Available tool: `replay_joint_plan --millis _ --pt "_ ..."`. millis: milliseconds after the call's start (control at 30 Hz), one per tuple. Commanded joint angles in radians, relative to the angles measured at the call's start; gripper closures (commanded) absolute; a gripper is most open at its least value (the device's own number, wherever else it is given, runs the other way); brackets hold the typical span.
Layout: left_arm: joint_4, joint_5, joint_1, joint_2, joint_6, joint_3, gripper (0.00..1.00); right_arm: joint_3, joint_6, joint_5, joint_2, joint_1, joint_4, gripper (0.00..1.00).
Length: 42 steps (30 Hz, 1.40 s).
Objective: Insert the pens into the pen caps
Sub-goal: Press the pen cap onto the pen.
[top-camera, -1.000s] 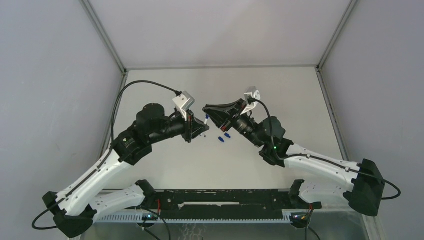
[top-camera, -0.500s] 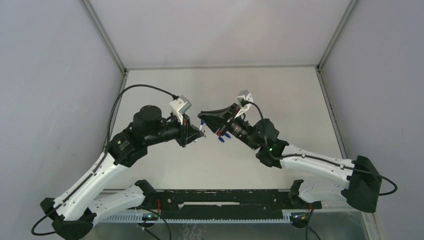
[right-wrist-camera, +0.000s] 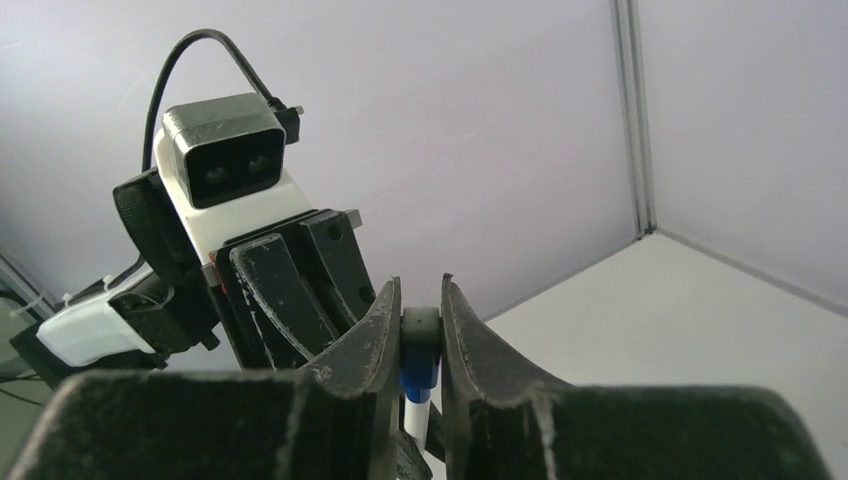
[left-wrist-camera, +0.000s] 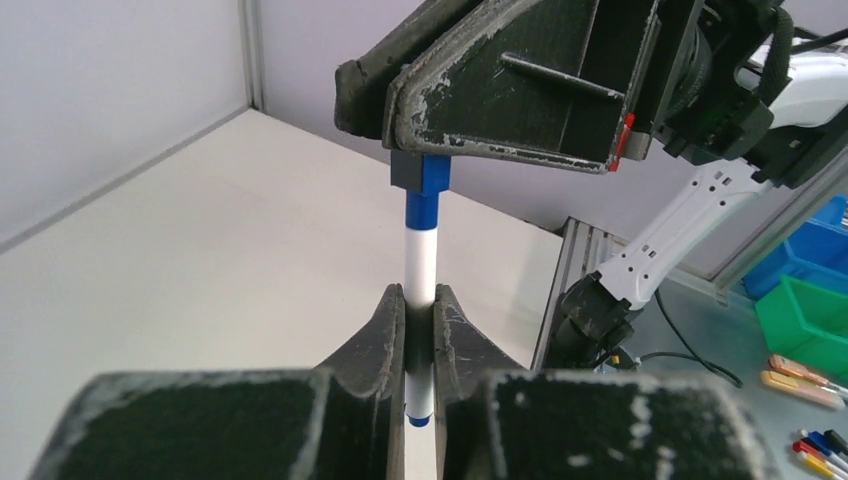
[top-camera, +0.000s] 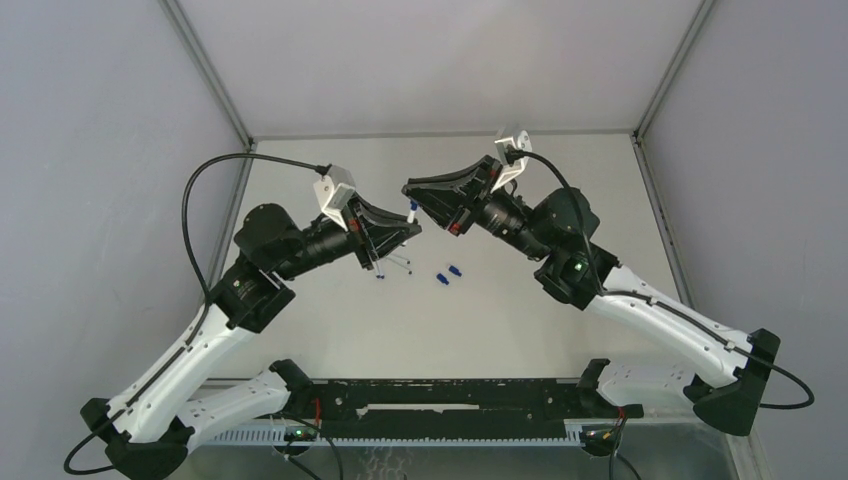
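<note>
The pale table (top-camera: 480, 330) fills the floor of the walled cell. The left arm (top-camera: 215, 330) rises from 7 o'clock and the right arm (top-camera: 650, 310) from 4 o'clock, and both reach inward to meet just to the 11 o'clock side of the table's middle, raised above the surface. The left gripper (left-wrist-camera: 420, 300) has its fingers drawn narrow and clamped on the barrel of a white pen (left-wrist-camera: 421, 255), which stands upright in the left wrist view with a small blue end showing below the grip. The right gripper (right-wrist-camera: 420, 300) comes at it from the opposite side, at 12 o'clock in that same view, and its fingers are pinched close on a dark blue cap (left-wrist-camera: 425, 195). The cap sits on the top end of the pen, in line with the barrel and touching it; how far it is pushed home I cannot tell. On the table, at about 7 o'clock from the held pen, several loose pens (top-camera: 392, 267) lie near each other, thin and white with blue at their near ends. At about 5 o'clock from it, two loose caps (top-camera: 448, 274) lie just beside each other, apart from the pens.
</note>
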Motion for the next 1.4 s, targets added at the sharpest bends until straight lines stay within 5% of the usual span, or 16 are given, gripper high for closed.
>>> replay_joint_plan --millis 0,367,967,1067,1367 --pt "0.26 -0.005 0.022 -0.021 -0.006 0.0 1.0 0.037 -0.048 -0.128 -0.012 -0.008 -0.195 0.75" --pt "0.284 0.03 0.018 -0.003 -0.015 -0.031 1.0 0.093 -0.191 -0.222 -0.103 -0.005 -0.215 0.55" --pt "0.478 0.333 0.019 -0.048 -0.113 -0.046 1.0 -0.079 -0.255 -0.333 -0.313 -0.002 -0.28 0.55" --pt "0.405 0.19 0.02 -0.062 -0.106 -0.063 1.0 -0.106 -0.237 -0.29 -0.327 -0.003 -0.289 0.55" --pt "0.032 -0.53 0.066 -0.14 -0.213 -0.239 1.0 -0.165 -0.168 0.058 -0.35 -0.007 -0.473 0.57"
